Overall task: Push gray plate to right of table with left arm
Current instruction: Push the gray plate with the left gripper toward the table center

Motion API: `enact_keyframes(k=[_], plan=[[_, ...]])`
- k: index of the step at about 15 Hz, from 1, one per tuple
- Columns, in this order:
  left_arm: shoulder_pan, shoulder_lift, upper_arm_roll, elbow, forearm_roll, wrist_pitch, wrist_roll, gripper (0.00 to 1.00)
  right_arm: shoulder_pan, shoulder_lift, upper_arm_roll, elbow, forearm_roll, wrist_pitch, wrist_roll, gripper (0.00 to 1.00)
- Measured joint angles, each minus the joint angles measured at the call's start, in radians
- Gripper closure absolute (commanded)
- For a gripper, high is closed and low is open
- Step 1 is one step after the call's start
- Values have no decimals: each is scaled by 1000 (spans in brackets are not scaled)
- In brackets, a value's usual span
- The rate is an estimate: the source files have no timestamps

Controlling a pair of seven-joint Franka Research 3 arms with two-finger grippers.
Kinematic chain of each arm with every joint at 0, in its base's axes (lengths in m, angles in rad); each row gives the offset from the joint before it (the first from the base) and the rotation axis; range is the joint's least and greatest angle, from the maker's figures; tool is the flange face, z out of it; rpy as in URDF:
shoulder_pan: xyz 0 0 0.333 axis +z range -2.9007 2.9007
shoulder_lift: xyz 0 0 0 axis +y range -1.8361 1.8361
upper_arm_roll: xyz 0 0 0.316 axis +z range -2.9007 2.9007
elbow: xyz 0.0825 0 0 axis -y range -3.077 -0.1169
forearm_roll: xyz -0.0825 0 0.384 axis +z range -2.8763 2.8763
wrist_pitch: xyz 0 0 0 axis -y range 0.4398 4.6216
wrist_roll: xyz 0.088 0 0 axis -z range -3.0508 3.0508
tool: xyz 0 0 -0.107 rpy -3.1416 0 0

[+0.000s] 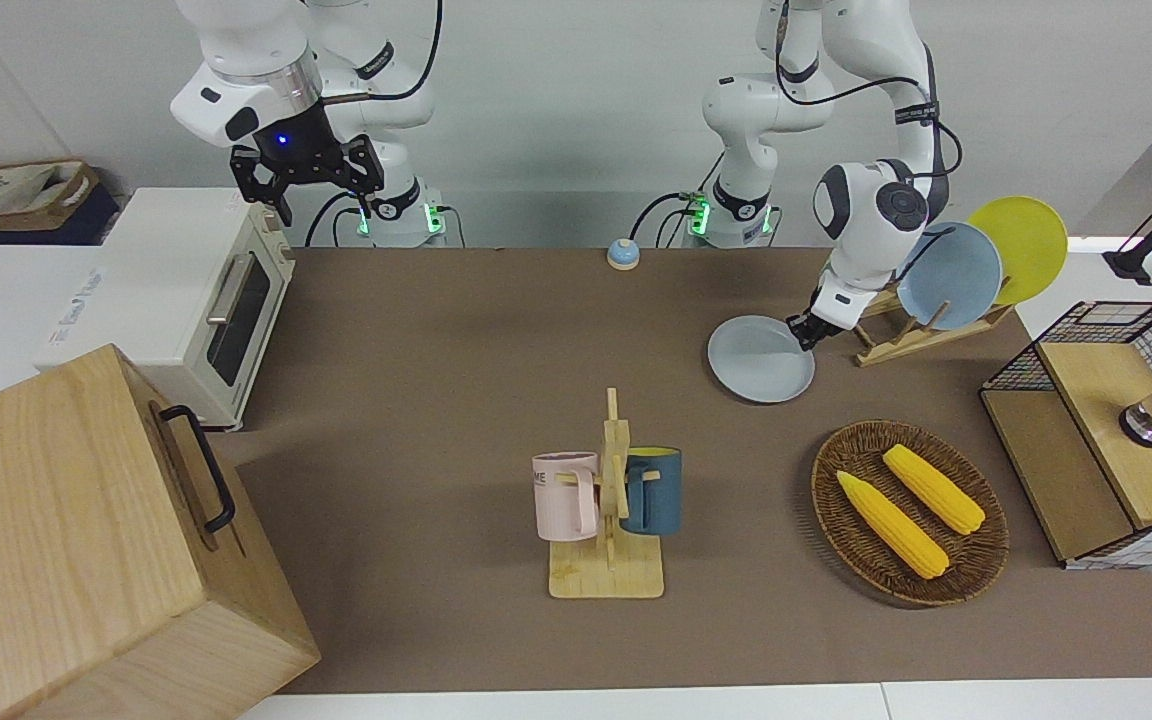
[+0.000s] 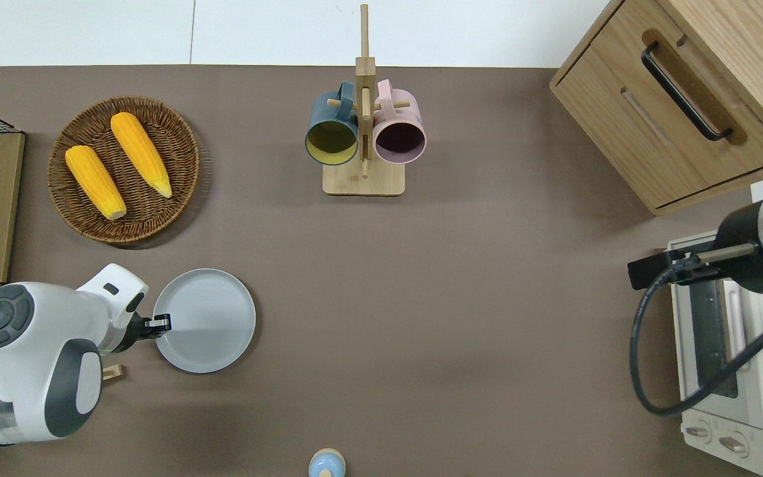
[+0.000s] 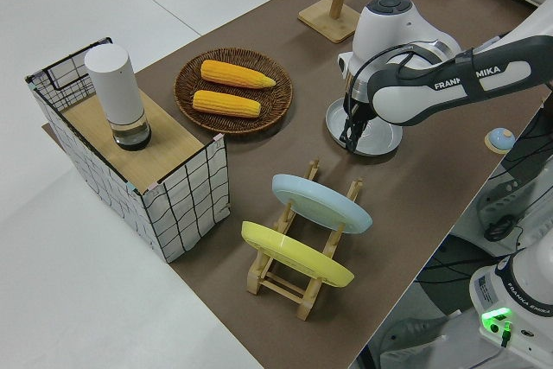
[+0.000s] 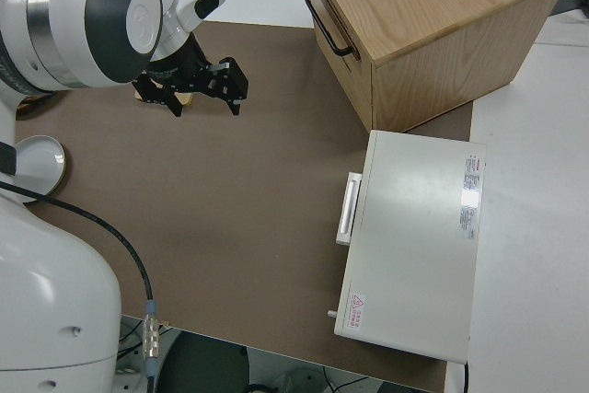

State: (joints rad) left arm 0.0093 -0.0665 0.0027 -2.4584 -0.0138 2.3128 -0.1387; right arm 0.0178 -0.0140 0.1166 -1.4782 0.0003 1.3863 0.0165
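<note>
The gray plate (image 2: 206, 320) lies flat on the brown table (image 2: 461, 318), nearer to the robots than the corn basket; it also shows in the front view (image 1: 758, 360) and the left side view (image 3: 380, 137). My left gripper (image 2: 160, 323) is low at the plate's rim on the side toward the left arm's end of the table, and its tip overlaps the rim (image 1: 802, 334) (image 3: 351, 137). My right gripper (image 1: 306, 172) is open, empty and parked (image 4: 201, 87).
A wooden rack (image 1: 911, 335) holds a bluer plate (image 1: 951, 275) and a yellow plate (image 1: 1021, 245) beside the left arm. A corn basket (image 2: 123, 169), a mug stand (image 2: 363, 132), a wooden cabinet (image 2: 686, 99), a toaster oven (image 2: 719, 358) and a small bell (image 2: 326, 462) also stand on the table.
</note>
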Motion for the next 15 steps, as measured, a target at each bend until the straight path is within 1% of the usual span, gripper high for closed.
enact_keyframes(k=[2, 5, 8, 11, 15], plan=[[0, 0, 0, 0, 0, 0, -5, 1000, 0, 0, 0, 0, 0, 0, 0, 17], [-1, 1, -4, 1, 3, 0, -48, 1000, 0, 0, 0, 0, 0, 0, 0, 17], [-24, 9, -26, 5, 5, 3, -127, 1000, 0, 0, 0, 0, 0, 0, 0, 17], [-92, 27, -42, 17, 6, 7, -245, 1000, 0, 0, 0, 0, 0, 0, 0, 17], [-219, 62, -46, 57, 6, 7, -423, 1000, 0, 0, 0, 0, 0, 0, 0, 17]])
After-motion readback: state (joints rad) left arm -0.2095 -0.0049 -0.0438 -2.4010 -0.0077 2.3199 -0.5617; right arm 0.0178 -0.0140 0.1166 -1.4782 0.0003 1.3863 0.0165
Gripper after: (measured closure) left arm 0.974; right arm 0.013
